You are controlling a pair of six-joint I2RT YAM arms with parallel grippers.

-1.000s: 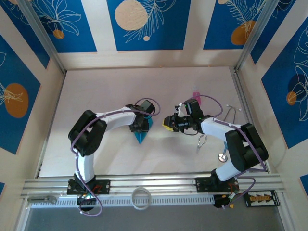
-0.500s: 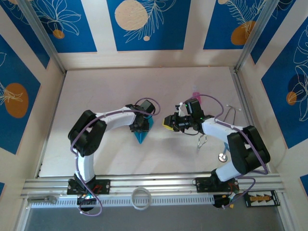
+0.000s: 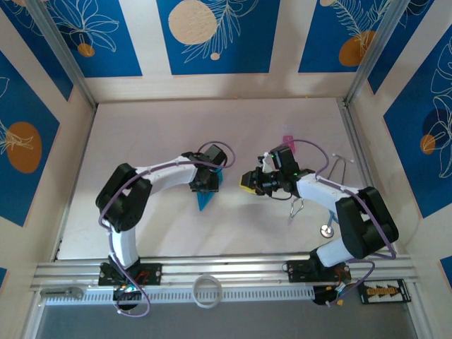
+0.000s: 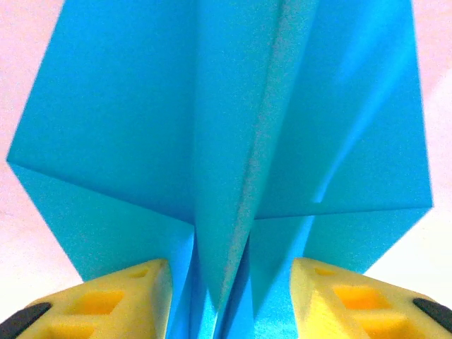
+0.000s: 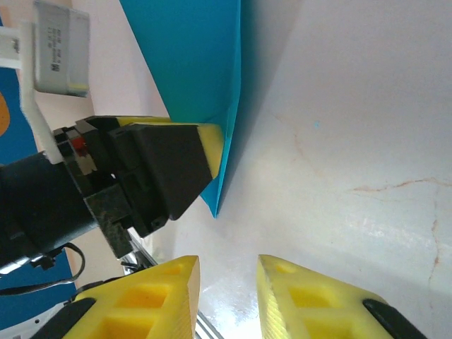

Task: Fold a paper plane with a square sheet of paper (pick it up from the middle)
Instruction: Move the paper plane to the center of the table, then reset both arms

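As left fingers [image 4: 120,300] loosely straddle the paper plane [image 4: 212,127], right fingers [image 5: 311,300] hover narrowly parted, pink object [image 3: 287,137] nearby.

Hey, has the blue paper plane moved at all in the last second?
Yes, slightly: the tip of the paper plane has drifted left, judged against the white ring on the near rail.
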